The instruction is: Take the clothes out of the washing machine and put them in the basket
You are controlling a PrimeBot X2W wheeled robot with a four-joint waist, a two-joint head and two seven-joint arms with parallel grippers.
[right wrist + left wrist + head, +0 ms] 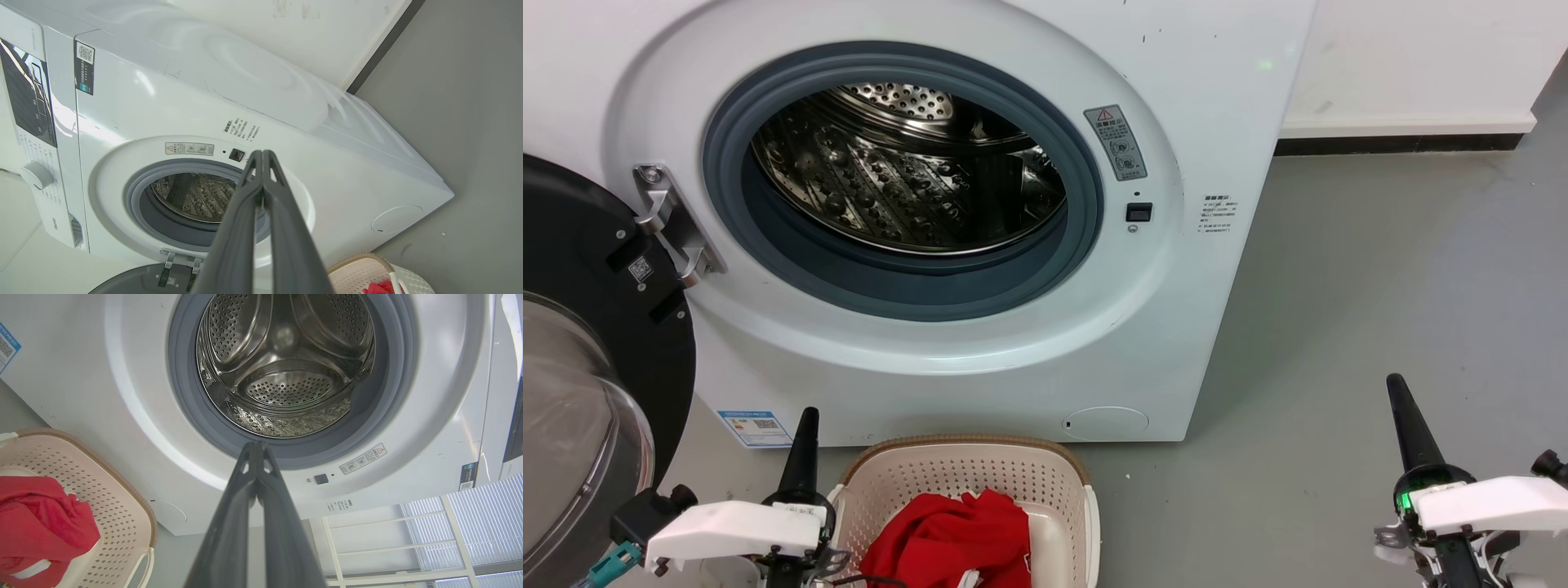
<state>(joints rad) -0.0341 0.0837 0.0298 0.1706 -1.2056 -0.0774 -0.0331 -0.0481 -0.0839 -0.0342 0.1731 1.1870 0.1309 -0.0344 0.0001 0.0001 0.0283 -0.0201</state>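
The white washing machine [980, 343] stands in front of me with its door [596, 367] swung open to the left. Its steel drum [907, 171] holds nothing I can see. On the floor below it sits the cream basket [968, 469] with red clothes [947, 539] lying inside. My left gripper [807, 420] hovers shut beside the basket's left rim, holding nothing. Over the bare floor at the lower right my right gripper [1395, 384] is shut and empty too. The left wrist view looks into the drum [286, 367] and catches the clothes [41, 518] in the basket [118, 506].
Grey floor [1380, 269] spreads to the right of the machine up to a white wall with a dark skirting [1405, 143]. The open door stands out at the left, close to my left arm.
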